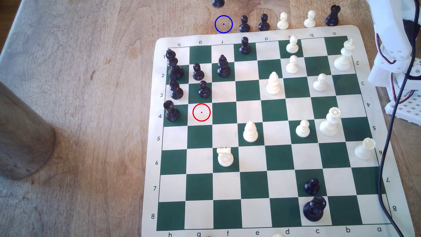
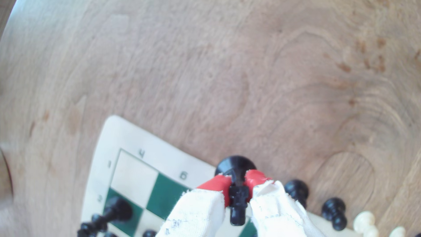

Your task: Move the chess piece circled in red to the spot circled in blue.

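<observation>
Gripping black knight, claw, flared base

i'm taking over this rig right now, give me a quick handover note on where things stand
Gripper: shut on the chess piece, red-tipped fingers clamped on its stem in the wrist view, with the piece's round base over bare wood just off the chess mat.
The red circle on the mat is empty, so the pickup is done.
The spot, the blue circle on the wood, is still bare; black pawns stand just to its right in the exterior view.
Left: lower the piece onto the spot, release, retreat.
</observation>
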Controlling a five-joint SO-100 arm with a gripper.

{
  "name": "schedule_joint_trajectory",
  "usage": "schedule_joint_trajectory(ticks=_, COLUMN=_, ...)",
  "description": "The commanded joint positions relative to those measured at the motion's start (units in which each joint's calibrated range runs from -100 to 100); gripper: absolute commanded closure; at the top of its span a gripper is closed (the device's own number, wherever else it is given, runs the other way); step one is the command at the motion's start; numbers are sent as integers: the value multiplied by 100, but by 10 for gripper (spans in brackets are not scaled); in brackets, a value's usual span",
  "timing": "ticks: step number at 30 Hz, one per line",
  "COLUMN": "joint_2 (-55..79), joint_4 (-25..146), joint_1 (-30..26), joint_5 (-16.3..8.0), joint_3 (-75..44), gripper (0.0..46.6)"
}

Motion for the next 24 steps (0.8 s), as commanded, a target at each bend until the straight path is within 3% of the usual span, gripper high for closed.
schedule_joint_trajectory(ticks=1, joint_2=45, joint_4=-40, joint_1=-43, joint_5=73, joint_3=-517, gripper=464)
schedule_joint_trajectory(ticks=11, joint_2=681, joint_4=-40, joint_1=137, joint_5=117, joint_3=-753, gripper=464)
schedule_joint_trajectory(ticks=24, joint_2=826, joint_4=-15, joint_1=-121, joint_5=78, joint_3=-880, gripper=464)
